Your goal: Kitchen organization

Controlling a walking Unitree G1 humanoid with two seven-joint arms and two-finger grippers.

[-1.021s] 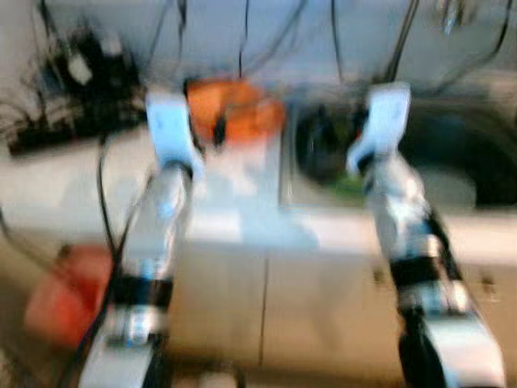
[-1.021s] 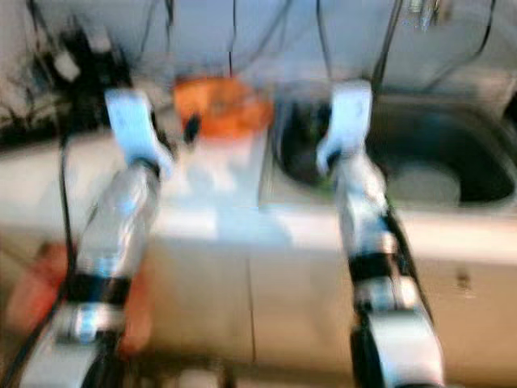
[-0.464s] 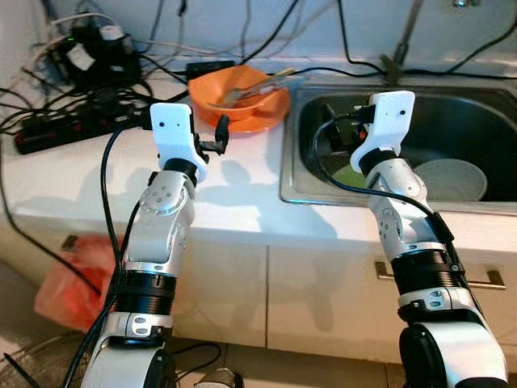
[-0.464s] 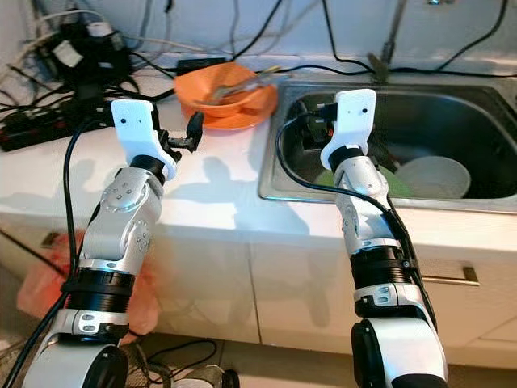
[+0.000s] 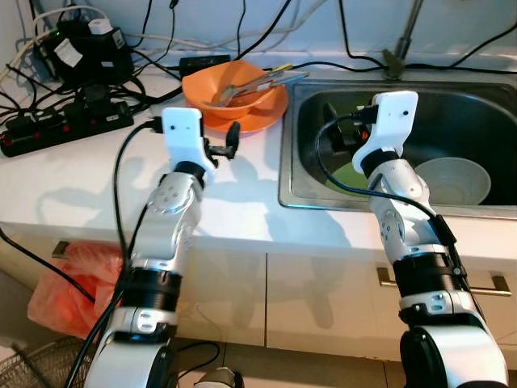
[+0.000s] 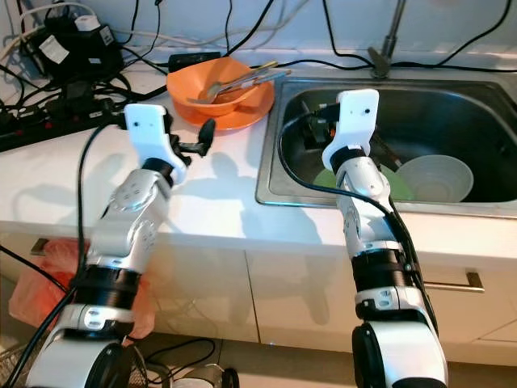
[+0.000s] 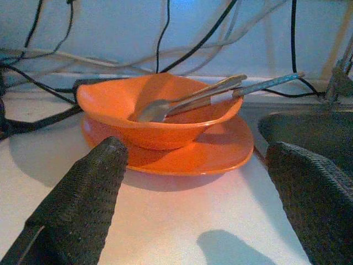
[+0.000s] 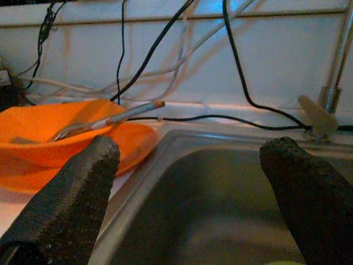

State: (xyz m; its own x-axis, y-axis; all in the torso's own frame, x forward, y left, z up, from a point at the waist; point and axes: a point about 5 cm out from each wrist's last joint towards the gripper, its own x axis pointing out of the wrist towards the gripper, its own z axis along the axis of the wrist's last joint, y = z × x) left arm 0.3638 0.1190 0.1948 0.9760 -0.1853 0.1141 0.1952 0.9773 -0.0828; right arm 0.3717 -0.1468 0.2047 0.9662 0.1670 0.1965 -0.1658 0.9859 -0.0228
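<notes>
You are looking down at a white kitchen table [image 5: 97,186] with a steel sink [image 5: 300,190] set into it and a tangle of black cables along the back wall.

Your left end effector [image 7: 198,193] hovers low over the table with its fingers [image 7: 83,204] spread wide and nothing between them, aimed straight at the orange bowl [image 7: 160,113]. That bowl sits on an orange plate [image 7: 220,149] just beside the sink's rim, and a spoon [image 7: 185,102] and other long utensils lie across it, handles pointing toward the sink.

Your right end effector [image 8: 193,182] is also spread wide and empty, held above the sink basin. Down in the sink you can see a white bowl [image 5: 452,179] and something green [image 5: 349,174] beside it; what the green thing is cannot be told. Farther left on the table lie a black power strip [image 5: 65,133] and a black box [image 5: 77,52] with plugs.

As for progress, nothing looks gathered or put away yet: the orange dishes are on the table, the white bowl is in the sink, and neither end effector holds anything. You seem to be at the approach stage, with the whole sorting job left.

No brand, label or legible writing can be made out anywhere.
</notes>
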